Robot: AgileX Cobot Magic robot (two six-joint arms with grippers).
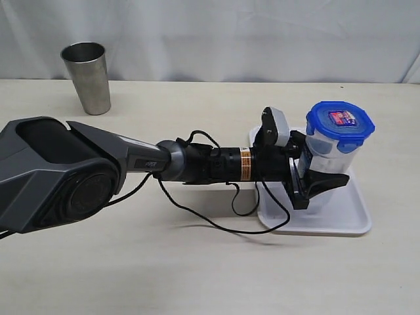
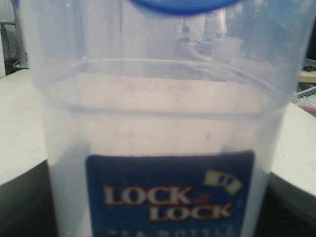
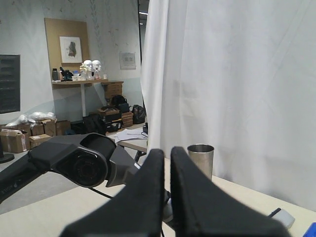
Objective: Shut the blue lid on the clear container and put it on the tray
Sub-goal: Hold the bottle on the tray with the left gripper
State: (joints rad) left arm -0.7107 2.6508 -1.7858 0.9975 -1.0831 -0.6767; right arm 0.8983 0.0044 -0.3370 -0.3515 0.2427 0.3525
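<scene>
left gripper (image 1: pixel 319 161) clamped low on tall clear plastic container (image 1: pixel 335 157), steadying it upright | container held just above flat white rectangular tray (image 1: pixel 341 226), round bright-blue plastic lid (image 1: pixel 340 119) seated on top | right gripper (image 3: pixel 167 150) closed, empty, out of the way

The left gripper (image 1: pixel 325 167) hides the foot of the clear container (image 1: pixel 335 147) and the left end of the tray (image 1: pixel 341 223); its fingers press the wall. In the left wrist view the container overflows the top and bottom edges, the blue lid (image 2: pixel 180 5) is a cut-off sliver, and the label's (image 2: pixel 168 192) small print is blurred.
</scene>
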